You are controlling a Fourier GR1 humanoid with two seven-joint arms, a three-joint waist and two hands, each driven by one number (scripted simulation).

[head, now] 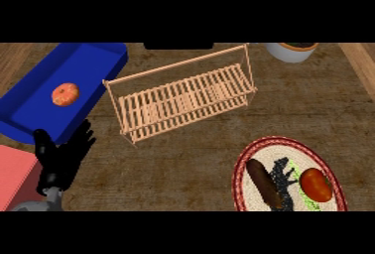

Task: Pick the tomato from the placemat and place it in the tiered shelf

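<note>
A red tomato (pixel 316 184) lies on the right part of a round woven placemat (pixel 273 147) with a red rim, at the lower right. A dark figure shows just left of the tomato, on the placemat; my right hand is out of view. The wooden tiered shelf (pixel 183 99) stands in the middle of the counter, with nothing on its slats. My left hand (pixel 62 158) rests open at the lower left, fingers up.
A long brown item (pixel 264 182) lies on the placemat left of the dark figure. A blue tray (pixel 44 106) at the upper left holds an orange fruit (pixel 65 94). A white pot (pixel 291 52) stands at the top right, a red mat (pixel 15 178) at the left edge.
</note>
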